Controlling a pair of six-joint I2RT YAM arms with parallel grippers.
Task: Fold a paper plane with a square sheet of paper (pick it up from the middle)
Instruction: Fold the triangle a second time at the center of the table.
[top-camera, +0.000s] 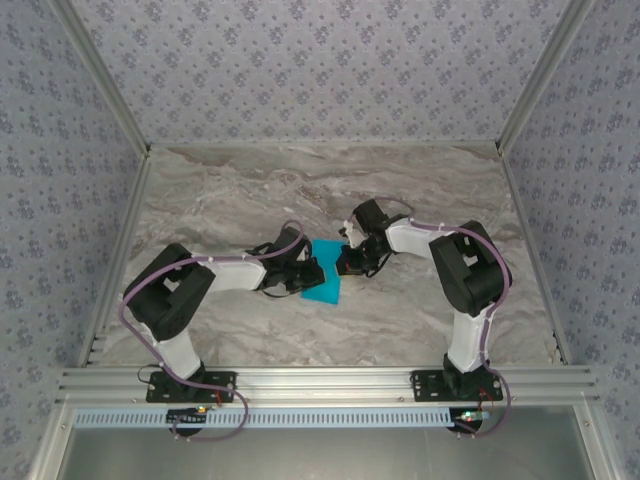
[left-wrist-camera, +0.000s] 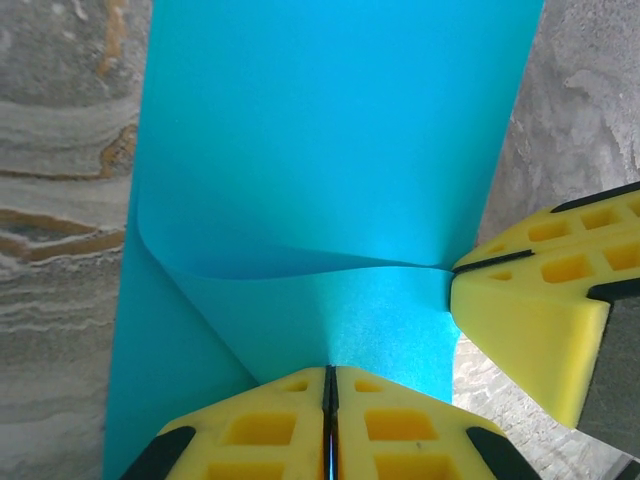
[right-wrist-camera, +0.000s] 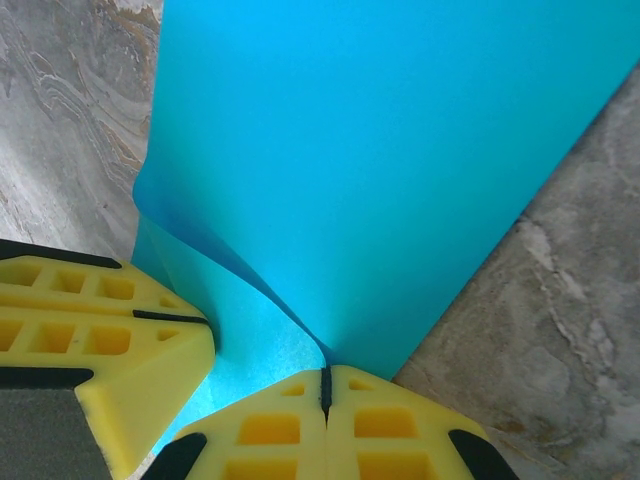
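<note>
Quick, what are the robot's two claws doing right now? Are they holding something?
Left gripper: nearly shut, empty, its tips at the thin bright cyan-blue sheet of paper.
Right gripper: shut, pinching the same sheet's other side.

No writing, label, brand, number or sign can be read in any view (the paper (left-wrist-camera: 330, 130) is plain and unmarked, and the wallpaper (top-camera: 300, 70) bears a repeated flower print, not letters).
</note>
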